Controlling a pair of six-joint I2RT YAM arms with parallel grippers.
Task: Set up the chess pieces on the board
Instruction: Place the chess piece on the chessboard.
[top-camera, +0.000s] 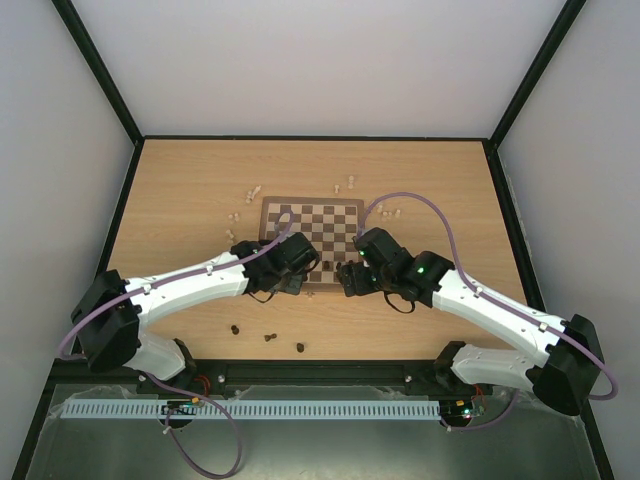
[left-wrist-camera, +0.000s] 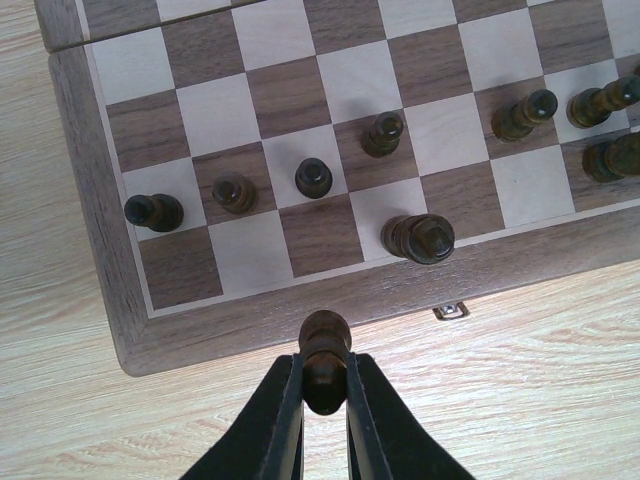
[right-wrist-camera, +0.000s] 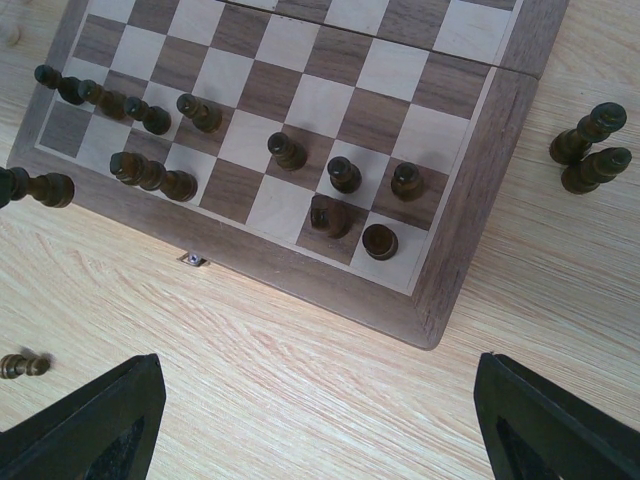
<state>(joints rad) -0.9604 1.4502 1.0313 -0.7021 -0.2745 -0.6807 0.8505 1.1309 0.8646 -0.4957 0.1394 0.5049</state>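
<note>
Over pale tabletop (left-wrist-camera: 520, 380), left pincer (left-wrist-camera: 324, 378) pinched on 1 dark piece (left-wrist-camera: 325, 350) at board (left-wrist-camera: 230, 330) border; right pincer (right-wrist-camera: 320, 385) gaping, empty. Advance, lower upright onto vacant back-row square, clear of stout piece (left-wrist-camera: 420, 238) ahead-right.

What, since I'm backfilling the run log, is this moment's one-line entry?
left gripper: shut on dark chess piece at board edge | right gripper: open, empty | dark pieces: partly set

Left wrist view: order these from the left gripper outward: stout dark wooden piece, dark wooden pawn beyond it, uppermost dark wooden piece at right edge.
1. Stout dark wooden piece, near row, right of left gripper.
2. Dark wooden pawn, next row back.
3. Uppermost dark wooden piece, far right.
</note>
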